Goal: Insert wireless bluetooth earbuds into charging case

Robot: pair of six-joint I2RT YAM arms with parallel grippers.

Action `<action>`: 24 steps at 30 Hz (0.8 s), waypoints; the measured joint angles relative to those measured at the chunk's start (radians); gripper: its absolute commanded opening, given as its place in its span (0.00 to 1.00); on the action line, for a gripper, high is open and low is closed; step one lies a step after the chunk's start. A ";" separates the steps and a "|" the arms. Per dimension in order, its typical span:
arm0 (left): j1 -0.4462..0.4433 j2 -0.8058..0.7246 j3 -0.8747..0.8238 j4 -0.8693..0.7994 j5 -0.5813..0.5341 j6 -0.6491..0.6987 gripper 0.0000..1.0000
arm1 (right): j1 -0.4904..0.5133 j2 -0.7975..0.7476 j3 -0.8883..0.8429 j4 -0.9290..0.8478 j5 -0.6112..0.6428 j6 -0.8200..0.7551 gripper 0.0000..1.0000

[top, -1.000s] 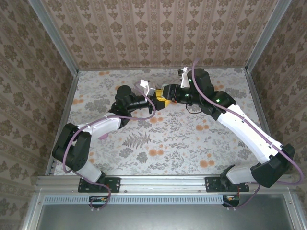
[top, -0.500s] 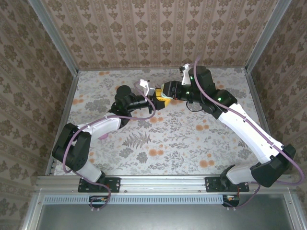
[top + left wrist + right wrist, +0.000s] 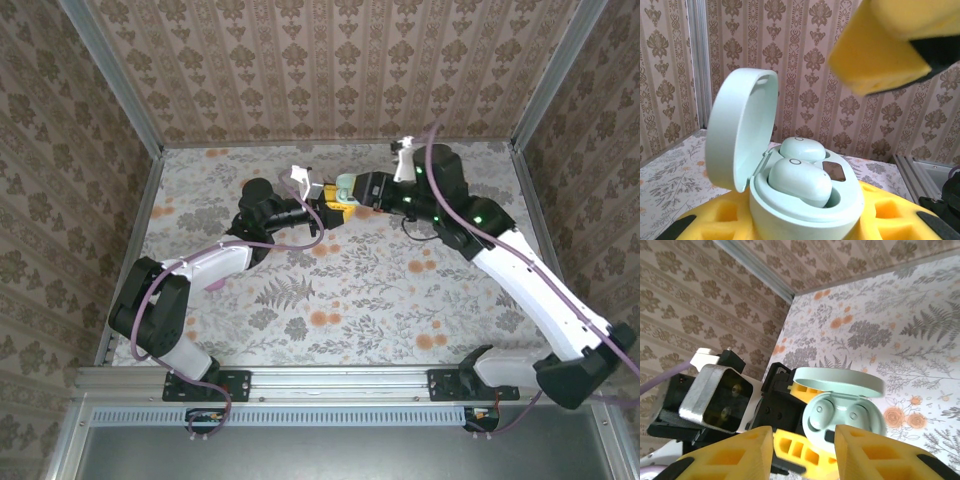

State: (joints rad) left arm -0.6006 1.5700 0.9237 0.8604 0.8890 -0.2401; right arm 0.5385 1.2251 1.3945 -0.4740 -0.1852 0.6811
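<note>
Charging case [image 3: 805,212] in the grasp of the left gripper [image 3: 335,208]. The yellow-padded fingers [image 3: 715,222] clamp the mint-green body from both sides, so the case sits between the fingertips with its mouth facing upward, away from the palm. The lid [image 3: 742,132] is swung open on its hinge and stands nearly upright at one side of the body. Both earbuds [image 3: 799,180] lie seated in their wells, one behind the other. From the right wrist the oval of the lid runs sideways; the body's own long axis cannot be settled. The right gripper [image 3: 805,452] hovers just above and beyond the case, jaws parted, nothing between them. Below the two hands lies a table [image 3: 350,290] printed with grey ferns and orange blossoms. Walls [image 3: 330,60] of brown damask paper enclose it, edged by aluminium rails [image 3: 115,78].
</note>
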 measured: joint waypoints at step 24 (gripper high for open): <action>-0.002 -0.008 0.000 -0.011 0.029 0.009 0.31 | -0.176 0.228 0.072 0.040 -0.246 0.157 0.49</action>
State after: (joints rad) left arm -0.6025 1.5623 0.9241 0.8494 0.9184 -0.2310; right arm 0.3626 1.4532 1.4670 -0.4339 -0.4309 0.8379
